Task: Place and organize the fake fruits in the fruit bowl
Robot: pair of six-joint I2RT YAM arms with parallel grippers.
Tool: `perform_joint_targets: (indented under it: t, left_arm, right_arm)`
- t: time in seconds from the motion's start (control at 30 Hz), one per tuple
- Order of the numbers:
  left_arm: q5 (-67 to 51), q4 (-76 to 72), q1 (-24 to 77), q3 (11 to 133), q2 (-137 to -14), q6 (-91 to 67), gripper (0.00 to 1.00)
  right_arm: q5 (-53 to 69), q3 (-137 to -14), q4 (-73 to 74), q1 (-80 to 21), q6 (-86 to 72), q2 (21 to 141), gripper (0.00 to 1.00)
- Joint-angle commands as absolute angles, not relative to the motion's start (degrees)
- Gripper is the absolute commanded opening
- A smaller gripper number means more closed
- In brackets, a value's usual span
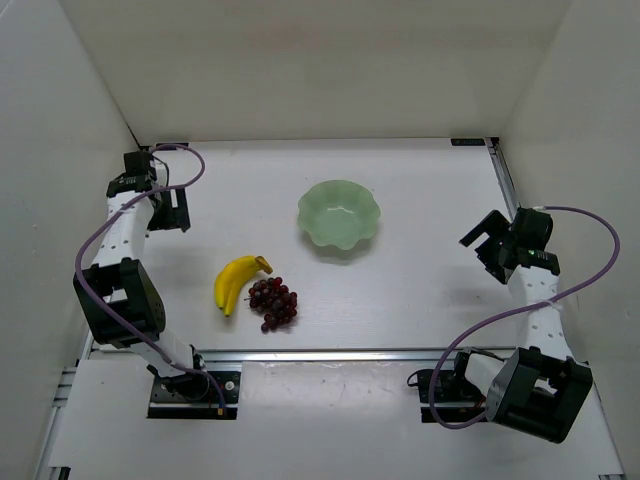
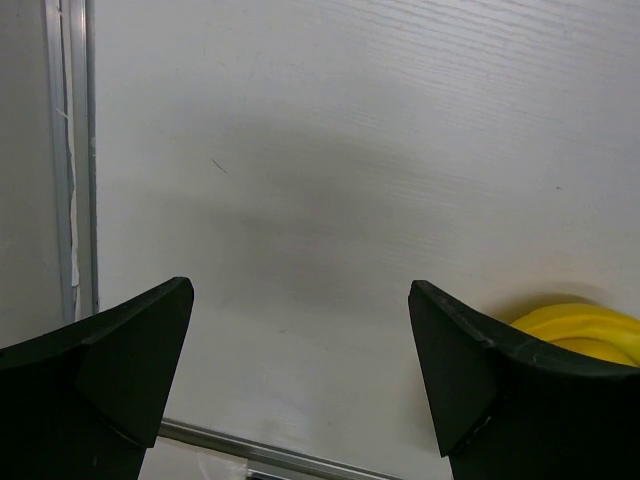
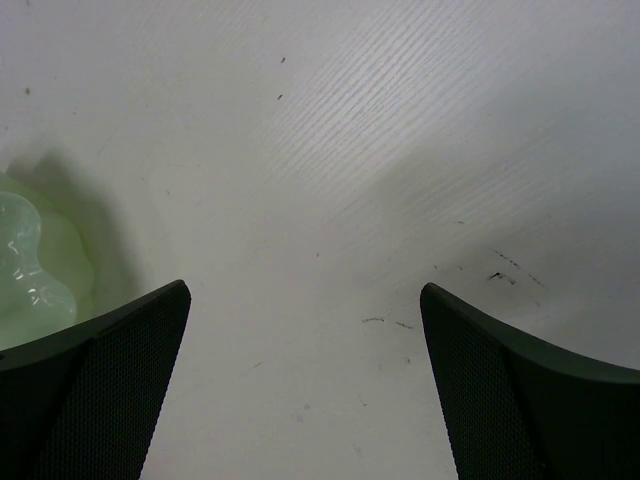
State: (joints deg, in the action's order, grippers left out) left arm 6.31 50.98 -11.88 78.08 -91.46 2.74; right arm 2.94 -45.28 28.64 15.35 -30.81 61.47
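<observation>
A curved yellow banana [image 1: 237, 281] lies on the white table, left of centre, with a bunch of dark red-purple grapes [image 1: 273, 303] touching its right side. The pale green scalloped bowl [image 1: 340, 217] stands empty behind and to the right of them. My left gripper [image 1: 172, 210] is open and empty near the left wall, well behind the banana. In the left wrist view [image 2: 300, 340] a bit of the banana [image 2: 575, 325] shows behind the right finger. My right gripper [image 1: 487, 245] is open and empty, right of the bowl. In the right wrist view [image 3: 305, 340] the bowl's rim [image 3: 30, 270] shows at the left edge.
White walls close the table on the left, back and right. A metal rail [image 1: 340, 354] runs along the table's near edge and another [image 1: 503, 175] along the right side. The arm bases [image 1: 190, 385] stand in front of the near rail.
</observation>
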Motion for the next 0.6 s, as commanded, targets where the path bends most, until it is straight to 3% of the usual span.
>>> perform_joint_targets:
  t: [0.0,0.1,0.23,0.57]
  left_arm:
    - [2.8,52.1,-11.7,78.7,-89.6,4.7,1.0]
    - [-0.1,56.4,-6.5,81.7,-90.2,8.9,1.0]
    - [2.4,60.7,8.7,78.0,-90.2,15.9,1.0]
    - [1.2,59.5,20.6,70.8,-93.8,15.1,1.0]
  right_arm:
    - [3.3,-46.9,28.1,15.5,-29.3,62.0,1.0]
    - [4.0,-47.5,28.1,15.5,-28.7,62.7,1.0]
    - [4.0,-48.0,28.1,14.3,-28.7,63.2,1.0]
    - [1.2,-48.5,28.7,7.2,-29.2,63.8,1.0]
